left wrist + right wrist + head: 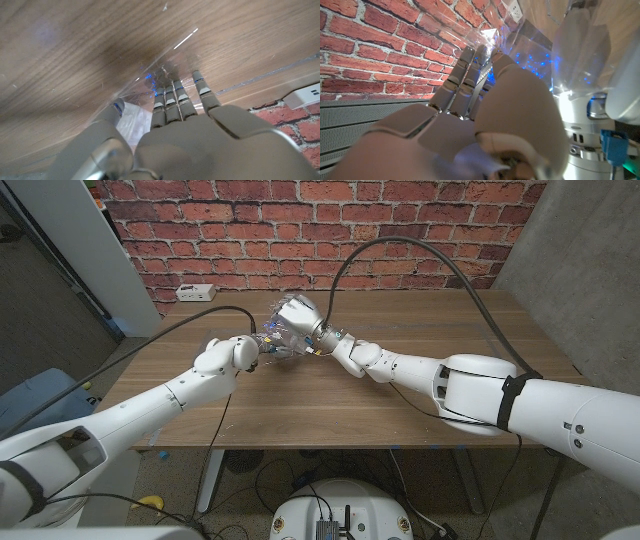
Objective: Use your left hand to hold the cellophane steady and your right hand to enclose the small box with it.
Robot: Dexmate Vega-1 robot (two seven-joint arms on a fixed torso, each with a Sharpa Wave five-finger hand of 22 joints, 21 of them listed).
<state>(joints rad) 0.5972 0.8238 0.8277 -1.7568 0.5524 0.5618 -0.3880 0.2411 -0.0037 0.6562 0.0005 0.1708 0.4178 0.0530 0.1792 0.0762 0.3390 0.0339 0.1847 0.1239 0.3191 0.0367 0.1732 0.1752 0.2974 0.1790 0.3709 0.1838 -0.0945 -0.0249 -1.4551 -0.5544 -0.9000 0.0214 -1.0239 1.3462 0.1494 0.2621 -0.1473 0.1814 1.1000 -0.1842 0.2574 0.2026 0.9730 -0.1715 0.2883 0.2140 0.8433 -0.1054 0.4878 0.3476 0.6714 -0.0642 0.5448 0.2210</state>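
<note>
Two robot hands met over the wooden table [330, 405]: one left hand [262, 346] and one right hand [300, 315]. Between them sat one crumpled sheet of cellophane [280, 335], flecked with blue. One white power strip [195, 291] lay at the table's far edge by the brick wall [400, 220]. Two black cables [420, 248] trailed along the arms. The small box itself I couldn't make out.

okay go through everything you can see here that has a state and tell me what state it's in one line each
cellophane: crumpled and lifted off the table, bunched between both hands.
left hand: fingers part open at the cellophane, not gripping it.
right hand: wrapped over the cellophane bundle from above, gripping it.
small box: hidden under the cellophane and hands, cannot tell.
power strip: lying on the table's far edge by the brick wall, nothing visibly plugged in.
</note>
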